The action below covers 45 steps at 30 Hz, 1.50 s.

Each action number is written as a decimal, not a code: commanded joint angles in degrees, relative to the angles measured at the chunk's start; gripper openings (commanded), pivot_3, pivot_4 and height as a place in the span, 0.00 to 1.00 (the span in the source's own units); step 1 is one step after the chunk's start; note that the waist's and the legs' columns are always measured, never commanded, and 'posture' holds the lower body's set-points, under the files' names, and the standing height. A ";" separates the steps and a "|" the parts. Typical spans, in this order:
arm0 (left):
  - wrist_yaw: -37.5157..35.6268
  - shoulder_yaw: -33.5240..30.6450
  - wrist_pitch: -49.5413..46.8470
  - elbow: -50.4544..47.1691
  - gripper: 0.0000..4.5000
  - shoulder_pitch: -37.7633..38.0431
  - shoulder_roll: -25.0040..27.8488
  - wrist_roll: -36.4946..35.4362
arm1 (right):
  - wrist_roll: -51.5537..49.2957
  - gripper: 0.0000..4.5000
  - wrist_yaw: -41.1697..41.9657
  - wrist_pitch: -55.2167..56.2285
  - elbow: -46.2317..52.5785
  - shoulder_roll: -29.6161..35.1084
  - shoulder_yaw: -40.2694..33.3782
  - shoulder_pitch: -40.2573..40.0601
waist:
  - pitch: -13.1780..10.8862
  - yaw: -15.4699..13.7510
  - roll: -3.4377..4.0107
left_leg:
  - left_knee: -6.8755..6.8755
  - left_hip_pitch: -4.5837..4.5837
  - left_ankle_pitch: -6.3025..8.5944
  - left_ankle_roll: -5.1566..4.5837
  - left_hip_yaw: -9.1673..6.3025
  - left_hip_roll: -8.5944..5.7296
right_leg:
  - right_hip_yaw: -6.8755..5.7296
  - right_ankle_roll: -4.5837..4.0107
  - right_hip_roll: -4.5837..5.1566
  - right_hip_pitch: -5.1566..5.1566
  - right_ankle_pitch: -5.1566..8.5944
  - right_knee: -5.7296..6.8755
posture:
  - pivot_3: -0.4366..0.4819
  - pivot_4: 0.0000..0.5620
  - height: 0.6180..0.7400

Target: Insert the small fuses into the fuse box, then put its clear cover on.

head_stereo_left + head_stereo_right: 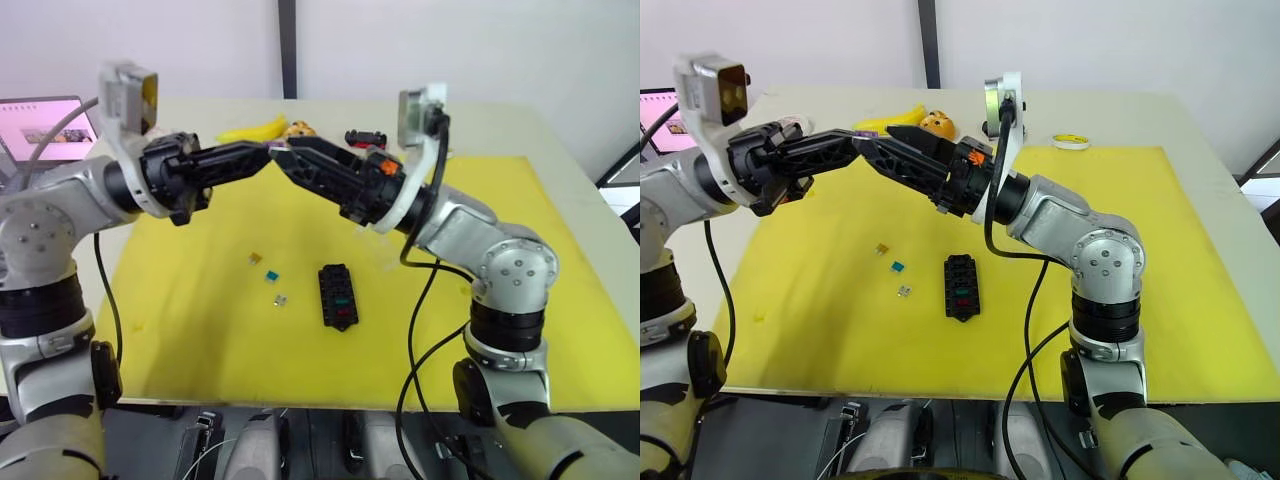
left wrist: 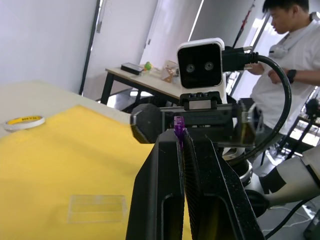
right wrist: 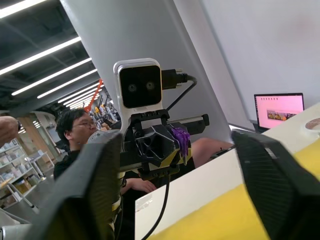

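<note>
You have a pale counter (image 1: 500,125) filling most of the head views, with a yellow mat (image 1: 200,310) spread over its middle and lower part. In the upper middle of the frame your two arms meet tip to tip above the mat.

The left end effector (image 1: 268,152) reaches in from the left with its fingers pressed narrow around a purple fuse (image 2: 179,125); in the left wrist view the fuse pokes up between the two black fingertips. The right end effector (image 1: 278,152) comes in from the right with its fingers spread wide, and its tips sit just beside the left one's tips, though you cannot tell whether they touch.

The fuse box (image 1: 337,295) lies flat on the mat in the lower middle of the frame, with a teal and a red fuse seated in its slots. The clear cover (image 2: 97,208) lies flat on the mat; in the left eye view it is a faint patch to the right of the box, under the right arm.

Three loose fuses lie on the mat just left of the box, apart from each other: a brown one (image 1: 255,259), a teal one (image 1: 271,274) and a grey-white one (image 1: 281,299).

Along the top of the frame sit a banana (image 1: 250,130), a toy car (image 1: 364,137) and a roll of tape (image 1: 1068,141); a laptop (image 1: 45,125) stands at the upper left.
</note>
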<state>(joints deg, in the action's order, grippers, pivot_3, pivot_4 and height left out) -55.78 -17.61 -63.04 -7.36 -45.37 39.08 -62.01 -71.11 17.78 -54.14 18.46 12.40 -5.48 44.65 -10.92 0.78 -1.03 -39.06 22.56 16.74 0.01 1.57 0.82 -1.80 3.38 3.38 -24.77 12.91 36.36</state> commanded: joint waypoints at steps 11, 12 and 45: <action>1.48 -0.09 0.94 -1.60 0.00 -0.02 0.34 -2.86 | -2.29 0.56 -0.92 1.22 2.97 -0.49 0.33 -0.84 | 0.00 0.00 0.00 | 0.00 0.00 0.00 0.00 0.00 0.01 | 0.01 0.00 -0.02 0.00 0.00 -0.01 | 0.48 0.27 0.98; 1.53 -0.08 0.95 -1.61 0.00 0.06 0.36 -2.91 | -2.28 0.56 -0.97 1.18 3.06 -0.45 0.47 -0.92 | 0.00 0.00 0.00 | 0.00 0.00 0.00 0.00 0.00 0.01 | 0.01 0.00 -0.02 0.00 0.00 -0.01 | 0.48 0.27 0.98; 2.18 0.32 1.24 -0.98 0.00 -0.13 0.82 -3.46 | -3.23 0.30 -1.16 1.70 3.34 -0.47 0.62 -1.16 | 0.00 0.00 0.00 | 0.03 0.00 0.00 0.00 0.00 0.01 | 0.01 0.00 -0.03 -0.01 0.01 -0.04 | 0.48 0.27 0.98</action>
<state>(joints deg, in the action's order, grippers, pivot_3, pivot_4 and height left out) -53.64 -16.91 -62.89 -7.51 -44.66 39.27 -64.78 -72.84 16.17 -53.70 20.04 12.35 -4.77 43.15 -10.92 0.78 -1.03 -39.03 22.56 16.74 0.01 1.57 0.83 -1.79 3.38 3.35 -24.78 12.92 36.33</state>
